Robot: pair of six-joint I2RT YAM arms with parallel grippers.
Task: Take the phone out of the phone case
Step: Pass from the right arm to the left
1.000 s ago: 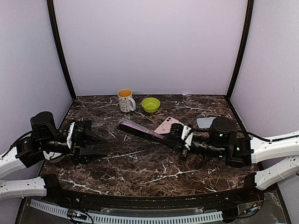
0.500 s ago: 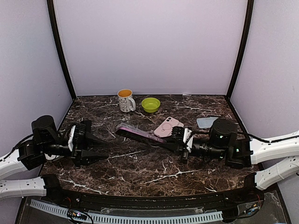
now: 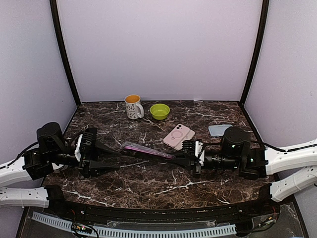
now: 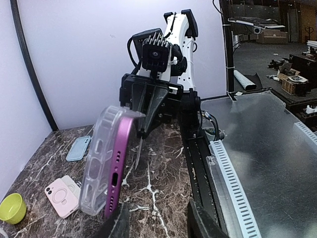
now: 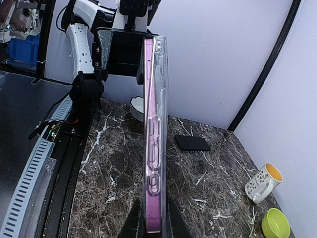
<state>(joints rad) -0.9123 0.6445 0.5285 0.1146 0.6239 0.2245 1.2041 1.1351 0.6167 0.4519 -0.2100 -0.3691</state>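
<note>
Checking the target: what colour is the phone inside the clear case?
Purple phone, best in left wrist view.

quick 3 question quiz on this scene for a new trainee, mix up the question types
1. True or false: the right gripper is shut on the cased phone, holding it off the table.
2. What stands right beside the mug? A) green bowl B) blue plate C) red cup
3. Fill in: inside its clear case, the cased phone is ____ in colour.

Key: 1 true; 2 A; 3 purple
</note>
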